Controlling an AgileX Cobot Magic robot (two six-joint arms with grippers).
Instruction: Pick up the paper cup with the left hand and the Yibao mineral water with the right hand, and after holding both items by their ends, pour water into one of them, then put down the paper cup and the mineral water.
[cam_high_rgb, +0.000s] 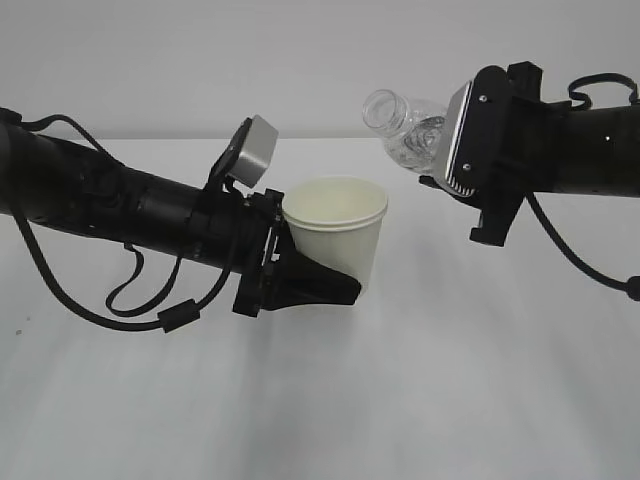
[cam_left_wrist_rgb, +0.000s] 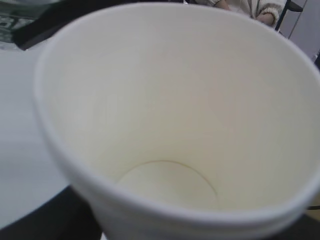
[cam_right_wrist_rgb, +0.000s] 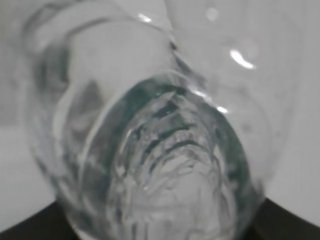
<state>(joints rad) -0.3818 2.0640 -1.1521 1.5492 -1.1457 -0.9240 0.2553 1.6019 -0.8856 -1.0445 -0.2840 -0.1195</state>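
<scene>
The cream-white paper cup stands upright in the air just above the table, and my left gripper is shut on its lower part. One black finger shows in front of the cup. The left wrist view looks down into the cup, which is empty and dry. My right gripper is shut on the Yibao mineral water. The clear bottle lies almost level, its open mouth pointing left, above and to the right of the cup's rim. The bottle fills the right wrist view; its green label shows only as a tint.
A white table spreads below both arms, with a plain pale wall behind. A loop of black cable hangs under the left arm. A person's sleeve shows at the top of the left wrist view.
</scene>
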